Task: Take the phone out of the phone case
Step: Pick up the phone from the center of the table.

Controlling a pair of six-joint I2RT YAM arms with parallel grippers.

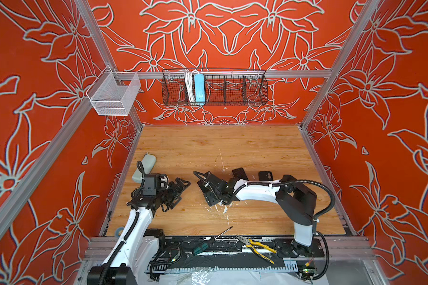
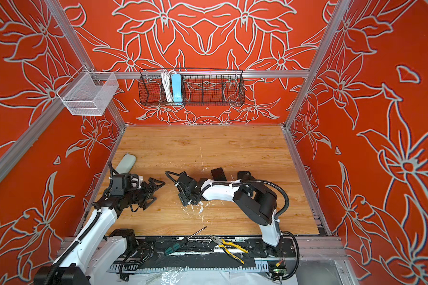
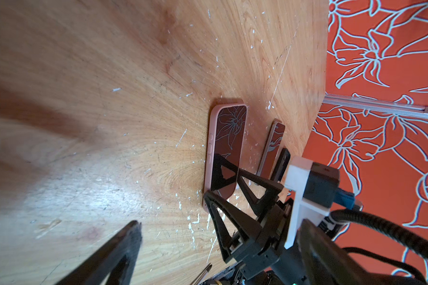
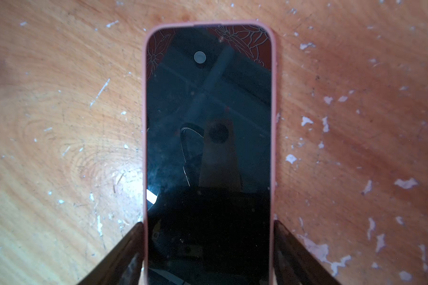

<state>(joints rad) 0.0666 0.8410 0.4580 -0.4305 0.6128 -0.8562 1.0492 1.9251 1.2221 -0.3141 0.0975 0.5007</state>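
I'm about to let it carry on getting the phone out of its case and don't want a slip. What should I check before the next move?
1. Phone in case, lying flat, screen up: ok.
2. Right hand closed against both long sides of the case, at one end: ok.
3. Grip firm enough to hold the case: cannot tell.
4. Left hand open and empty: ok.
5. Left hand at the phone, ready to free it: not ok, it is well apart.
6. Other phone clear of the case: ok, a gap shows.
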